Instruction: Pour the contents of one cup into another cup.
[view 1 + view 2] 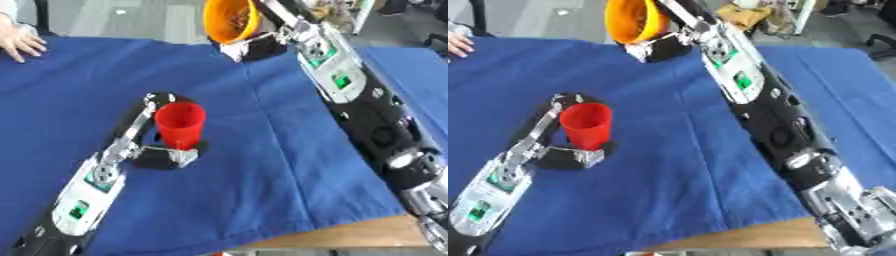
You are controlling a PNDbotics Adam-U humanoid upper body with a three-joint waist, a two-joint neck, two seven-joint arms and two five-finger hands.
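A red cup (180,124) is held upright above the blue cloth, left of centre. My left hand (160,150) is curled round it, fingers behind and thumb at its base. High at the back, an orange cup (231,20) is tipped on its side with its mouth facing me; small brownish bits show inside. My right hand (255,46) is shut on that cup from below and behind. The orange cup hangs well above and beyond the red one, a little to its right.
A blue cloth (262,150) covers the table; bare wood (350,235) shows at the front right edge. A person's hand (19,42) rests on the far left of the cloth. Clutter stands beyond the table at upper right.
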